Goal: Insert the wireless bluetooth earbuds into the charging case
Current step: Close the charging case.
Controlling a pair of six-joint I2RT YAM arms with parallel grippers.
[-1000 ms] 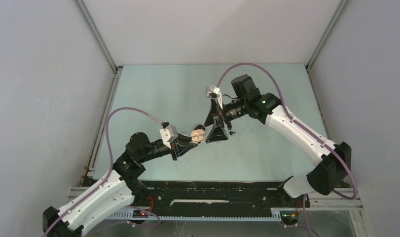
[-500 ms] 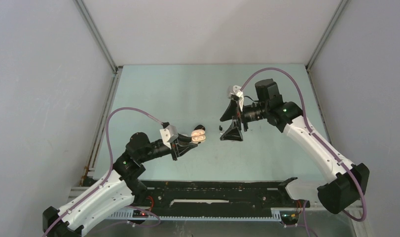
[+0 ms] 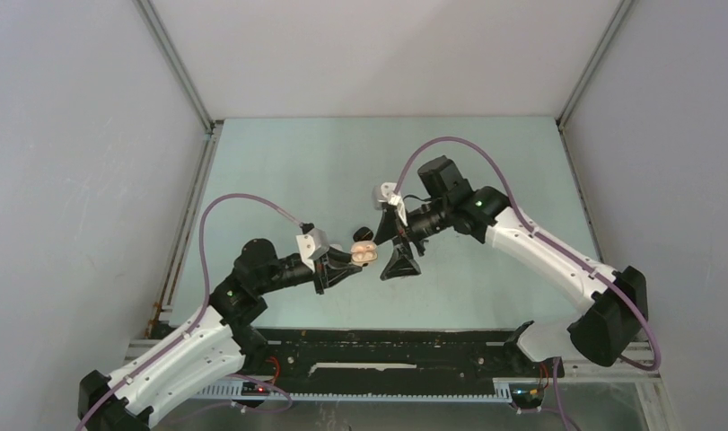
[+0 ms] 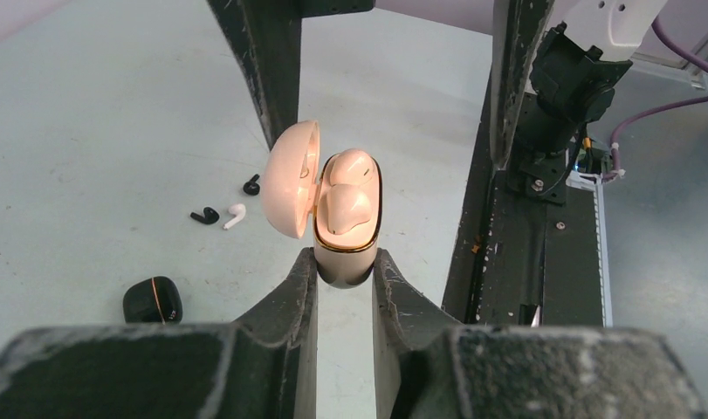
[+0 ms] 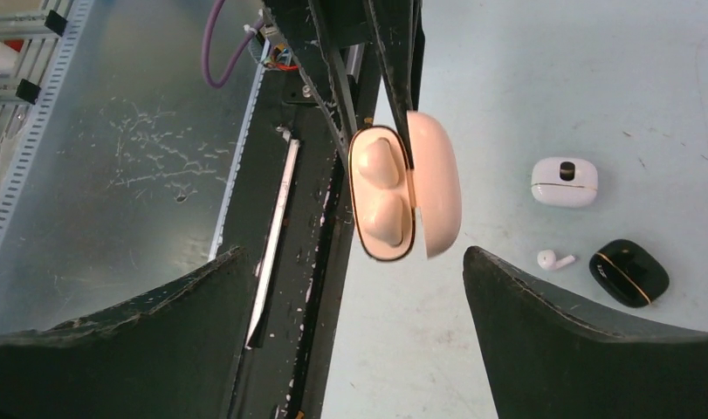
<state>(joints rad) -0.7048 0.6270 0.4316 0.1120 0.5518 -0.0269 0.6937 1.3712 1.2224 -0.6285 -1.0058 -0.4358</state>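
Left claw (image 4: 343, 264) grips open charging case (image 4: 298, 183); earbuds (image 4: 346, 190) seated.

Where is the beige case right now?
In the top view the beige case is near the middle of the table, clamped by the left gripper, lid open, just in front of the open right gripper.

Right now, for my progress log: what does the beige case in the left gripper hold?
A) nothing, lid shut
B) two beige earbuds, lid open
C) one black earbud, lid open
B: the left wrist view shows the beige case clamped in the left gripper, lid open, two beige earbuds seated inside.
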